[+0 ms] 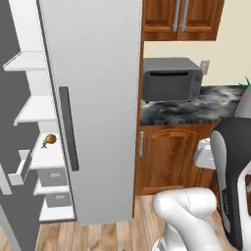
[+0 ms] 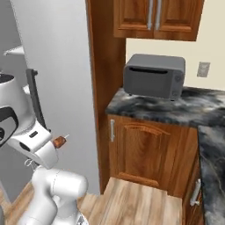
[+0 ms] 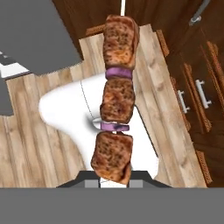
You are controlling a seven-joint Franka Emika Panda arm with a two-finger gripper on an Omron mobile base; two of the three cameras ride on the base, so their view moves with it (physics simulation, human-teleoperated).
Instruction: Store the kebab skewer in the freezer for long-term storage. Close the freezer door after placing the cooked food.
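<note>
Hand view shows the kebab skewer (image 3: 114, 98) close up, running from the bottom of the picture toward the top: three browned, grilled-looking meat chunks parted by two thin purple rings, with a pale stick tip poking out past the far chunk. The lowest chunk sits right at the hand (image 3: 113, 180), whose dark tips press in on either side of it, so the hand is nearly closed and gripping the kebab. Behind the food lie a wooden plank floor (image 3: 39, 127) and dark wooden cabinet doors (image 3: 199, 96) with metal handles.

The right base view gives the wider setting that the close-up lacks. There the kebab skewer (image 2: 59, 141) is a small reddish-brown bit with a pale tip, sticking out from the white arm at the left, in the air in front of the grey refrigerator and well above the floor. To its right stands a grey toaster oven (image 2: 154, 75) on the dark marbled table (image 2: 176, 110), with wooden cabinets below and above.

The left base view shows what neither of the others does: the freezer (image 1: 46, 112), with white shelves and drawers showing at the left beside a tall pale grey refrigerator door (image 1: 93, 98) with a dark vertical bar handle. A small brownish object (image 1: 49, 140) sits on one of the middle shelves; what it is cannot be told. The toaster oven (image 1: 171, 78) appears here too, on the table (image 1: 196, 108).
</note>
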